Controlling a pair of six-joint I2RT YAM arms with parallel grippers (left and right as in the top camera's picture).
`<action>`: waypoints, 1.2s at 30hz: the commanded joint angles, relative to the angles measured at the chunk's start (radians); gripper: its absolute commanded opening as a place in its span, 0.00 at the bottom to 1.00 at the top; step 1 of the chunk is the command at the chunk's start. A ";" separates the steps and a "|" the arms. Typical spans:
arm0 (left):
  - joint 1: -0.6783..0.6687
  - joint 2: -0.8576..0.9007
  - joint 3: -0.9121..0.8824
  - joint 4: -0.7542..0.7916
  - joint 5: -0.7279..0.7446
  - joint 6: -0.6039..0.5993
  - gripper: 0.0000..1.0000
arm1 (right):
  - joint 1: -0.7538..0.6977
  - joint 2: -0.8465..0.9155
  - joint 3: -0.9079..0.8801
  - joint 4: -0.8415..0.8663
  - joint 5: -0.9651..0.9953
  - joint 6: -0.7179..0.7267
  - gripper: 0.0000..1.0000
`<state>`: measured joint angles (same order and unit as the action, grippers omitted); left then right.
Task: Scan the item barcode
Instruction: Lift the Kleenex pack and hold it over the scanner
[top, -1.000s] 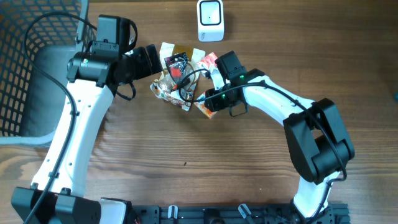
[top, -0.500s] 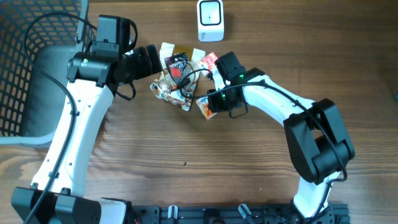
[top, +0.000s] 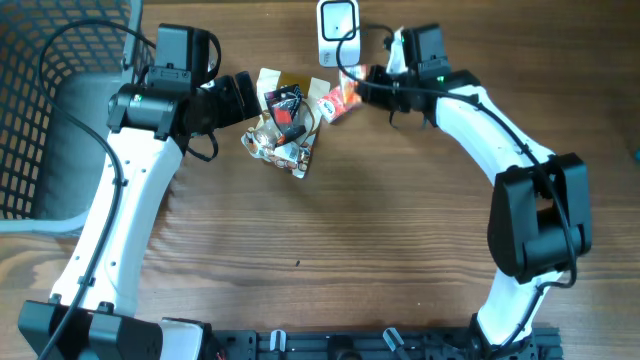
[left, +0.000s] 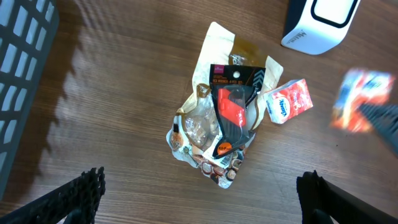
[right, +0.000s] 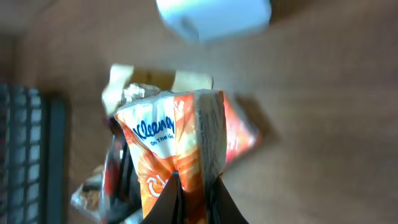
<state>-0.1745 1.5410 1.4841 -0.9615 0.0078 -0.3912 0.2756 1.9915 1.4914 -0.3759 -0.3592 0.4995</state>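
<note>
Item 1: my right gripper (right: 193, 190), fingers clamped on the lower edge of an orange tissue pack (right: 177, 140). Its lettering reads only in the right wrist view.
Item 2: pile of packets (left: 217, 137) under my left gripper (top: 250, 97), fingers spread wide. The left wrist view shows a second tissue pack (left: 289, 102) beside the pile.
Item 3: white scanner (top: 338, 30), just beyond the clamped pack.
Item 4: basket (top: 40, 110), far left, seen fullest overhead.
</note>
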 joint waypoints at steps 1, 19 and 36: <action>0.002 0.004 0.003 0.003 -0.006 -0.009 1.00 | 0.037 0.011 0.173 -0.012 0.387 -0.134 0.05; 0.002 0.004 0.003 0.003 -0.006 -0.009 1.00 | 0.185 0.255 0.216 0.591 0.725 -0.942 0.05; 0.002 0.004 0.003 0.003 -0.006 -0.009 1.00 | 0.182 0.262 0.216 0.502 0.600 -1.138 0.05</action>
<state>-0.1745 1.5410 1.4841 -0.9611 0.0078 -0.3912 0.4610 2.2421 1.7027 0.1268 0.2577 -0.5606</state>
